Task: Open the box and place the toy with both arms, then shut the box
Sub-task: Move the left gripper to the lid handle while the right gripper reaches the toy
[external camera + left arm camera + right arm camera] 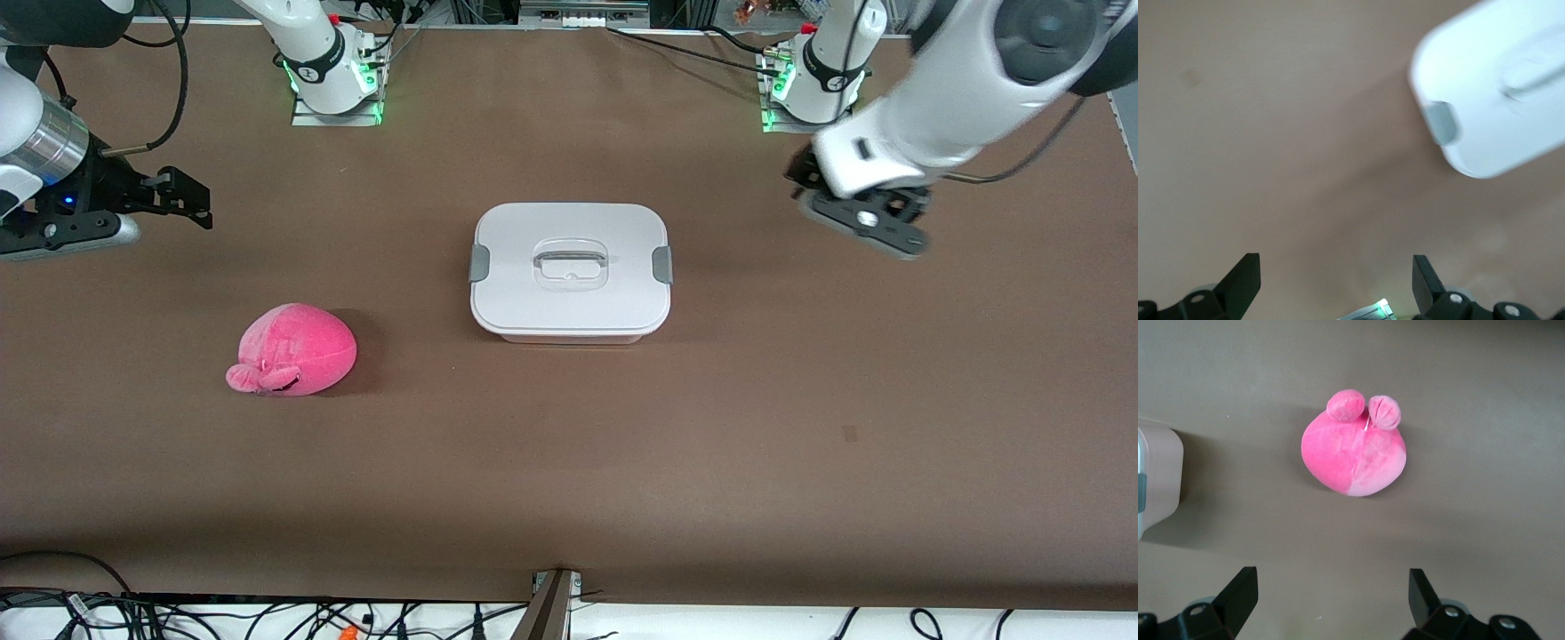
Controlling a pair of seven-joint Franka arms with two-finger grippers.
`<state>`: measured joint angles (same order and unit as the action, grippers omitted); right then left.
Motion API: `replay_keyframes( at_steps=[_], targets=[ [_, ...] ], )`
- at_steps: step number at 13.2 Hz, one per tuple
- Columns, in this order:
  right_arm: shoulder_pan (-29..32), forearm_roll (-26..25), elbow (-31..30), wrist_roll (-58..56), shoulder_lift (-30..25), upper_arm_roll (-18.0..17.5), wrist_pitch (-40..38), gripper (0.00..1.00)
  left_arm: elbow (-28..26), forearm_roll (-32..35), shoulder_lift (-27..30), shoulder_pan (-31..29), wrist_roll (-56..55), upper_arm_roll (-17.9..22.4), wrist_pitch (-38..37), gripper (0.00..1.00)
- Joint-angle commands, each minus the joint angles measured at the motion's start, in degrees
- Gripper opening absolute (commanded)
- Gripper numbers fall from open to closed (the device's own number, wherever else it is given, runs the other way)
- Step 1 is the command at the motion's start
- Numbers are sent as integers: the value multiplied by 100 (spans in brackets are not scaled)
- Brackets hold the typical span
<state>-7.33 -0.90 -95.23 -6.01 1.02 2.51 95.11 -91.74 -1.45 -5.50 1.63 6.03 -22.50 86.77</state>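
1. I see a brown table (pixel 569 462) filling the front view, with cables running along its edge nearest the front camera and both arm bases bolted at the edge farthest from it.
2. Hidden or cut off: the right arm leaves the frame at its end of the table, so I see only part of it and the right gripper (pixel 191 200). The left arm is blurred in the front view, and the left gripper (pixel 858 218) is hard to make out there.
3. The box (pixel 570 271) sits near the table's middle, its white lid on. I see a grey clip (pixel 479 263) at the end toward the right arm and another clip (pixel 662 265) toward the left arm; both appear latched, though I cannot confirm it. The lid hides the interior, so I cannot tell what it contains.
4. The toy (pixel 293 348) lies on the table outside the box, toward the right arm's end and nearer the front camera than the box.
5. The right gripper hangs over bare table toward its own end, fingers (pixel 1238 593) spread wide, holding nothing.
6. The left gripper is over bare table beside the box's end, fingers (pixel 1245 280) spread wide, holding nothing.
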Motion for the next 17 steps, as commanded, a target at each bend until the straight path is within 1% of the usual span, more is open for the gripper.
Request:
replay_keyframes(
  at_steps=[1,2,3,4,5,6,7,8,10,12,13,15,16,17],
  targets=[
    [48,-77,118,-102,346,-110,289,100,51,-101,-319,-22,214,-788,478,100],
    [65,-59,118,-111,347,-101,315,100,59,-136,-486,-5,266,-947,759,100],
    [91,-68,118,-111,399,-93,341,100,77,-92,-662,-4,641,-1201,1032,100],
    [91,-85,118,-111,426,-92,350,100,51,-40,-803,-4,1115,-1360,1391,100],
    [109,-103,118,-102,461,-92,385,100,-10,-39,-943,4,1685,-1379,1673,100],
    [109,-121,127,-102,713,-92,420,100,33,-39,-1249,100,2465,-1414,1850,100],
    [109,-86,127,-93,951,-92,430,100,42,-48,-1435,162,2960,-1415,2087,100],
    [126,-77,127,-102,997,-84,447,100,-19,-39,-1463,267,3122,-1415,2298,100],
    [109,-33,127,-93,1119,-92,561,100,-63,13,-1550,583,3176,-1397,2685,100],
    [48,-51,57,20,1251,-92,824,100,-299,503,-1682,830,3097,-1397,3220,100],
    [82,-16,48,73,1435,-101,999,100,-431,558,-1779,883,3088,-1397,3449,100],
    [100,-15,-13,74,1725,-101,1255,100,-616,602,-1797,945,2582,-1388,3548,100],
    [100,-15,-118,74,1805,-93,1412,100,-652,785,-1858,1023,2474,-1397,3688,100],
    [109,-7,-223,74,1901,-92,1631,100,-644,943,-1928,1033,2464,-1397,3750,97]
  ],
)
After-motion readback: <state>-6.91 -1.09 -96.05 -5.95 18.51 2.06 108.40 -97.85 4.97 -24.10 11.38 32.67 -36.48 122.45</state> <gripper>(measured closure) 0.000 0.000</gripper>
